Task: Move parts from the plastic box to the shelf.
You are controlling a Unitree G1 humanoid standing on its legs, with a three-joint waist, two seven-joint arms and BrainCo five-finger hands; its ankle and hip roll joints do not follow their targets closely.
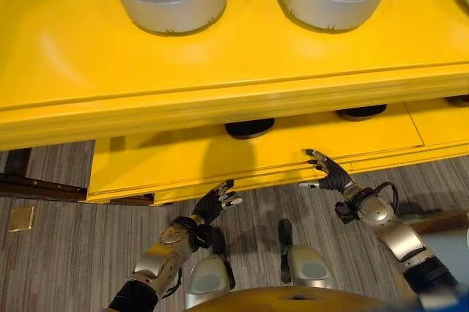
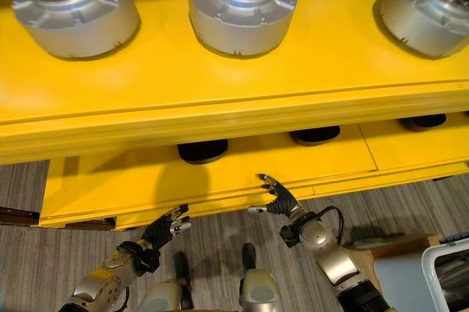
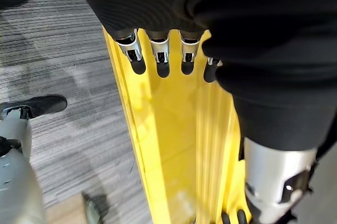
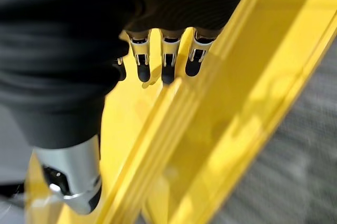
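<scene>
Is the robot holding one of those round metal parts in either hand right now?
No, both the left hand and the right hand are open and hold nothing, while the round metal parts sit on the yellow shelf.

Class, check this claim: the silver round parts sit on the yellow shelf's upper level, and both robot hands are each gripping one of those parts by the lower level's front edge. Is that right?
Not quite. The silver round parts do sit on the yellow shelf's upper level, but the left hand and right hand hold nothing: their fingers are relaxed and empty by the lower level's front edge. The left eye view shows it.
</scene>
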